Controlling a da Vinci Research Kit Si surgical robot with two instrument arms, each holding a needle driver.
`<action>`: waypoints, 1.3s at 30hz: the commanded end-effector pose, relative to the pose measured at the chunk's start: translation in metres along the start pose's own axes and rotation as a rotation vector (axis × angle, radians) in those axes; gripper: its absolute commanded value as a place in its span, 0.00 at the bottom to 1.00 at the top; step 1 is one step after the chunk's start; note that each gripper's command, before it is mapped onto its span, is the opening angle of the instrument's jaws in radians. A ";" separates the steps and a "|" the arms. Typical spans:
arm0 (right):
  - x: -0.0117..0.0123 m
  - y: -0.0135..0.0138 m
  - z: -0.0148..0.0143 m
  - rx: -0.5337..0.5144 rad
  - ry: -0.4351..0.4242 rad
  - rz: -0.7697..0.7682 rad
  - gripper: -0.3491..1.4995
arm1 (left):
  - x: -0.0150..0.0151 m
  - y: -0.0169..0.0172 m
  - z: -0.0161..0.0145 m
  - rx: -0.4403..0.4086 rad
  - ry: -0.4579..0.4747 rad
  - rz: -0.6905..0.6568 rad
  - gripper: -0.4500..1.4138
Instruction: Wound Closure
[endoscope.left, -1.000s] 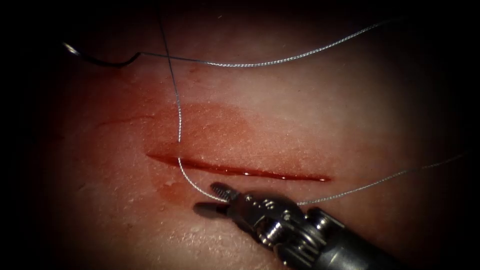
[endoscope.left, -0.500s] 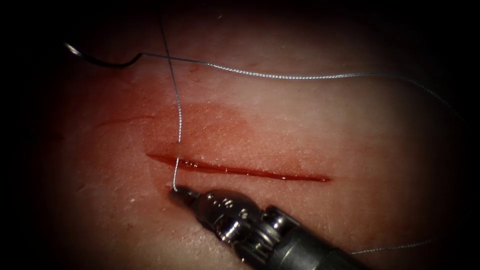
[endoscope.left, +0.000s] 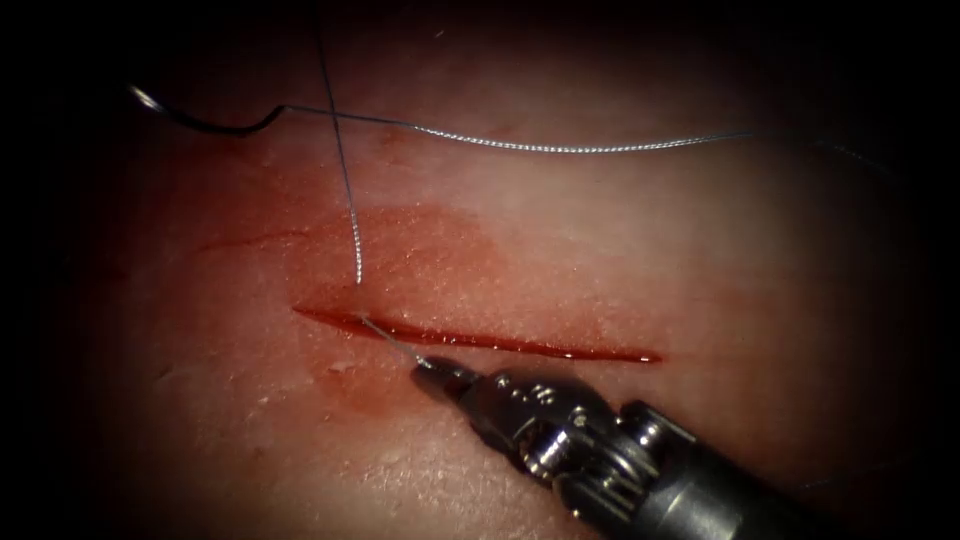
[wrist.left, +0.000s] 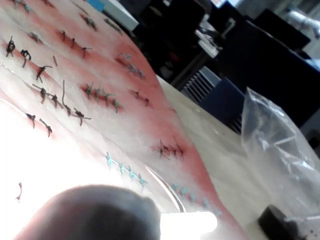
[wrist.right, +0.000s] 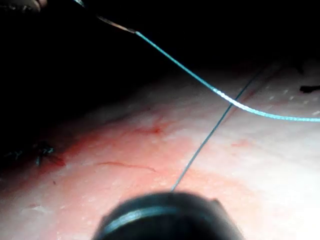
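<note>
The cut (endoscope.left: 480, 342) runs across the tissue (endoscope.left: 600, 250), wet with red fluid. My right tool (endoscope.left: 432, 369) comes in from the lower right, its jaws shut on the thread (endoscope.left: 392, 343) just below the cut's left end. That short stretch runs taut into the cut. Another strand (endoscope.left: 345, 180) rises from the tissue above the cut. The curved needle (endoscope.left: 205, 122) is up off the tissue at the far upper left, held by my left tool, and its thread (endoscope.left: 560, 148) trails rightward. The right wrist view has the needle (wrist.right: 114, 23) and thread (wrist.right: 210, 135).
Red fluid stains the tissue (endoscope.left: 420, 260) around the cut's left half. In the left wrist view, older stitched rows (wrist.left: 60, 95) cross the tissue, and a clear plastic bag (wrist.left: 280, 145) lies on the bench beyond its edge.
The right tool's jaws stood open beside the thread, then shut on it below the cut's left end. They have since moved right, and the slack loop has drawn short and taut.
</note>
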 end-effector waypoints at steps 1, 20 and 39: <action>0.0014 0.0039 -0.0024 -0.031 0.009 0.013 0.00 | -0.0011 -0.0003 0.0009 0.007 -0.002 0.007 0.00; -0.0084 0.0300 -0.0200 -0.273 0.037 0.199 0.00 | -0.0011 -0.0002 0.0009 0.007 -0.002 0.007 0.00; -0.0120 0.0359 -0.0251 -0.396 0.065 0.315 0.00 | -0.0011 -0.0003 0.0009 0.007 -0.002 0.007 0.00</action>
